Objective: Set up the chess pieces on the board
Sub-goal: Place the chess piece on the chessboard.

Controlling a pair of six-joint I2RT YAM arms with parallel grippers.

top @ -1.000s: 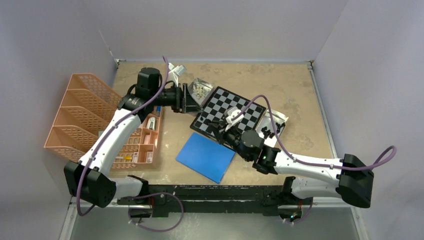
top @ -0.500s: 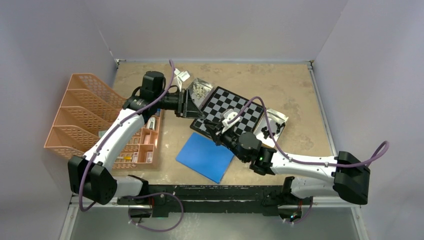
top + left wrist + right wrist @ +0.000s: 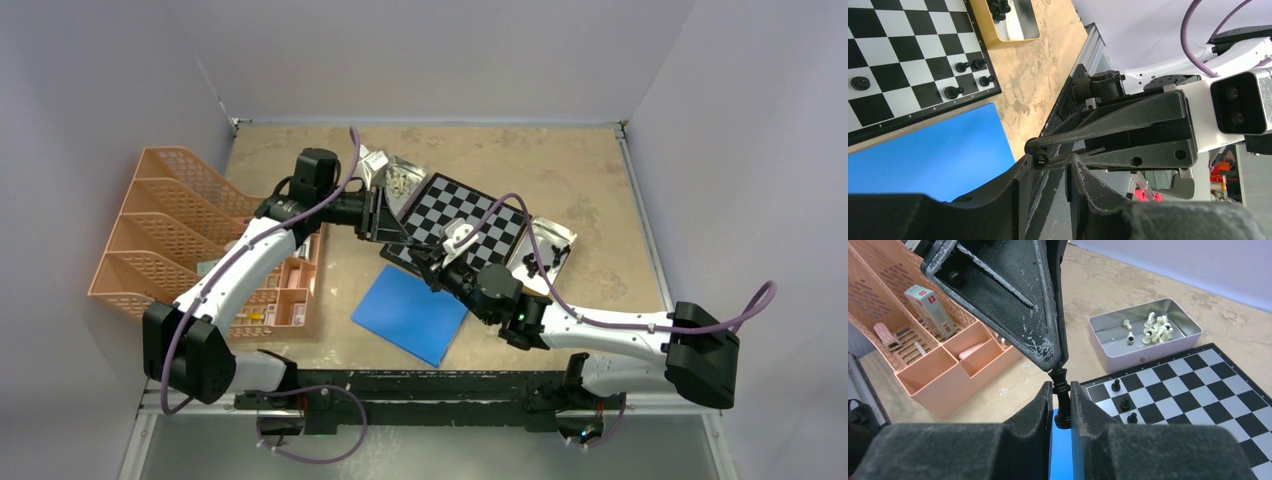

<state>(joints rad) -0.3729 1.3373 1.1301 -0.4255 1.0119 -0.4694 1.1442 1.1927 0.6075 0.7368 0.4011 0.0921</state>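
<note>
My right gripper (image 3: 1061, 387) is shut on a tall black chess piece (image 3: 1062, 402), held upright above the blue sheet, just off the board's (image 3: 480, 215) near-left corner. My left gripper (image 3: 1048, 159) is open, and its fingertips reach the piece's top (image 3: 1039, 159), which lies by one fingertip, apart from the other. The two grippers meet in the top view (image 3: 410, 248). Several black pawns (image 3: 952, 92) stand near one corner of the board (image 3: 908, 55). Three of them (image 3: 1125, 403) show in the right wrist view.
A silver tin (image 3: 1143, 347) with cream pieces (image 3: 1153, 325) lies at the board's far-left side. A second tin (image 3: 560, 235) with black pieces (image 3: 532, 265) lies at its right. A blue sheet (image 3: 410, 312) lies in front. An orange file rack (image 3: 160, 225) and organizer tray (image 3: 290, 285) stand at the left.
My left gripper has lowered slightly beside the right gripper and now meets it. The right gripper shifted slightly left with the black piece.
</note>
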